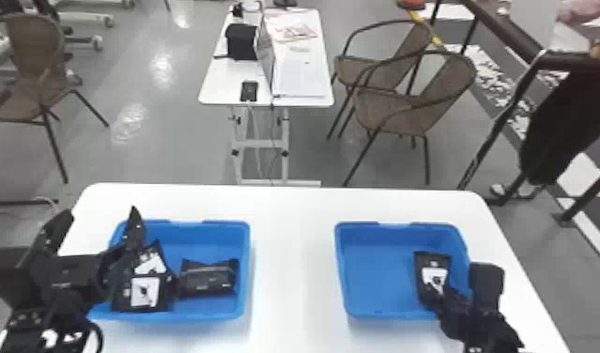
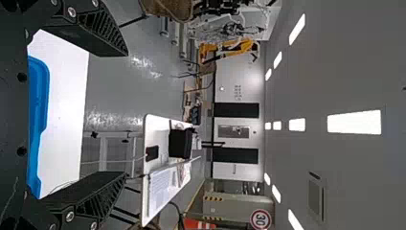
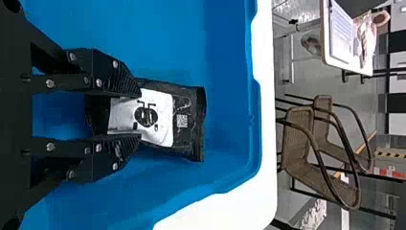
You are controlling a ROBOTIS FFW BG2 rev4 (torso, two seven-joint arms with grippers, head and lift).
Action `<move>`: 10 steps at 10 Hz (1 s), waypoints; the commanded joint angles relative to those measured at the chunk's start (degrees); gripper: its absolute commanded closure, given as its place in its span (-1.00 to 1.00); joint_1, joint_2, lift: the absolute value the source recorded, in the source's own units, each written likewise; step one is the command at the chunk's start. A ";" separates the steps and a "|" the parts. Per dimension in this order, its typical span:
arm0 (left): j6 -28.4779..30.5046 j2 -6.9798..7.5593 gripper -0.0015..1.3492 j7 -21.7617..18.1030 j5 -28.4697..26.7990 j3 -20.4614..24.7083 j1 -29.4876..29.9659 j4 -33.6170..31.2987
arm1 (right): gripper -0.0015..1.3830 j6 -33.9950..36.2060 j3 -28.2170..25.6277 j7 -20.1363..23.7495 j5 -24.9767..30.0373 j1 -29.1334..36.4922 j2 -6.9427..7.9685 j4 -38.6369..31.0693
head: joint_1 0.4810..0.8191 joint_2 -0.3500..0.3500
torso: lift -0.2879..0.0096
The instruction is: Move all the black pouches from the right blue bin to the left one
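Observation:
My right gripper [image 1: 442, 293] is low in the right blue bin [image 1: 378, 281], at its right side. In the right wrist view, the right gripper [image 3: 140, 115] has its fingers pressed against both sides of a black pouch [image 3: 189, 122] with a white label, whose far end sticks out past the fingertips. Wide open and holding nothing, my left gripper [image 1: 96, 230] stands above the outer side of the left blue bin [image 1: 200, 312]; the left wrist view also shows the left gripper [image 2: 127, 114] spread. Several black pouches [image 1: 208, 278] lie inside that bin, partly behind the left arm.
Both bins stand on a white table [image 1: 294, 263], with a strip of tabletop between them. Beyond its far edge are a smaller white table [image 1: 301, 77] holding a black box [image 1: 242, 42] and woven chairs [image 1: 397, 110].

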 commanded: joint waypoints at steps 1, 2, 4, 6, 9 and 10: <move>-0.22 -0.15 -0.78 0.08 0.00 0.09 0.03 0.00 | 0.86 -0.96 0.07 0.01 -1.22 0.88 0.13 -1.48 | 0.27 -0.20 | 1.00; -0.31 -0.15 -0.78 0.00 0.00 -0.09 -0.06 0.00 | 0.86 -1.49 0.16 0.01 -2.54 1.67 0.31 -3.77 | 0.27 -0.19 | 1.00; -0.14 -0.15 -0.78 0.08 0.27 -0.44 -0.15 0.00 | 0.86 -2.54 1.74 0.10 -4.82 3.34 0.39 -10.01 | 0.27 -0.17 | 1.00; 2.59 -0.15 -0.78 0.26 2.55 -0.61 -0.32 -1.32 | 0.86 -3.07 3.94 4.23 -6.67 2.73 0.13 -13.79 | 0.27 -0.13 | 1.00; 3.56 -0.15 -0.78 0.35 4.75 -0.88 -0.85 -2.28 | 0.86 -2.72 16.50 10.65 -11.59 -5.62 -3.47 -9.92 | 0.27 0.14 | 1.00; 4.26 -0.15 -0.78 0.43 5.19 -1.49 -1.20 -2.46 | 0.86 -2.98 21.34 13.46 -12.21 -9.58 -4.18 -7.11 | 0.27 0.28 | 1.00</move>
